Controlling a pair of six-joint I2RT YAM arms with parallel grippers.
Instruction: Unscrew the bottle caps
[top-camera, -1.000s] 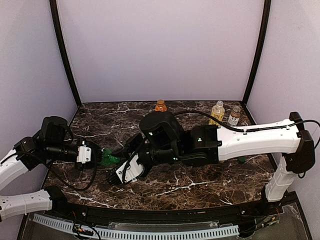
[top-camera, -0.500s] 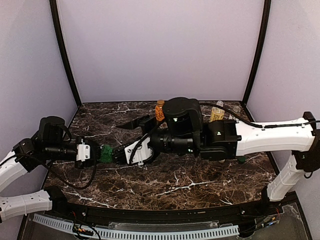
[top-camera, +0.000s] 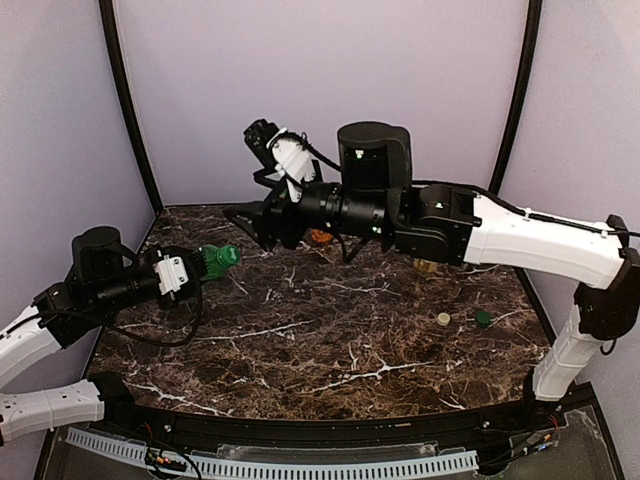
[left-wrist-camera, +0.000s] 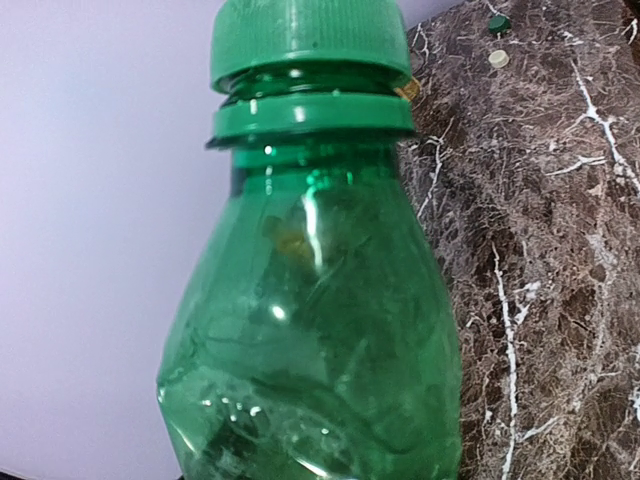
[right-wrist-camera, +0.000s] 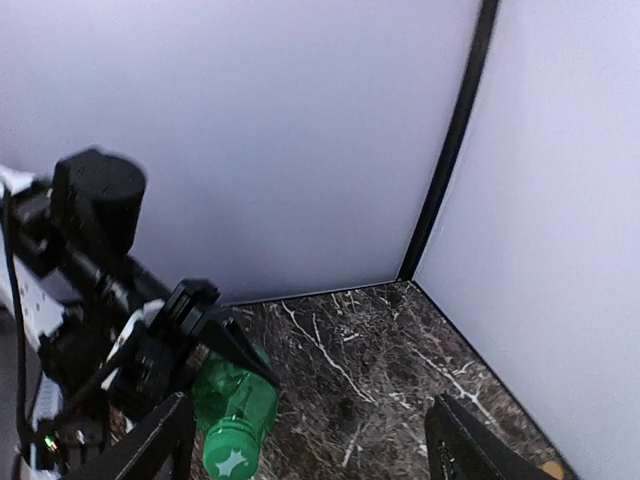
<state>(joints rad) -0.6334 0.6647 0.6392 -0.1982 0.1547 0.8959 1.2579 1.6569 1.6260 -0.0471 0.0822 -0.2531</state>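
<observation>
Right gripper (top-camera: 243, 214) has withdrawn upward from the green plastic bottle (top-camera: 216, 260), jaws wide apart and empty. Left gripper (top-camera: 190, 270) stays clamped on the bottle over the marble counter's (top-camera: 330, 340) left side. Its green cap (left-wrist-camera: 310, 40) remains fitted, so unscrewing is unfinished.

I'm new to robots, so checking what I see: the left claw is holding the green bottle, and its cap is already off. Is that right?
Not quite. The left claw does hold the green bottle, but the cap is not off: the green cap sits on the bottle's neck. The left wrist view shows this close up.
</observation>
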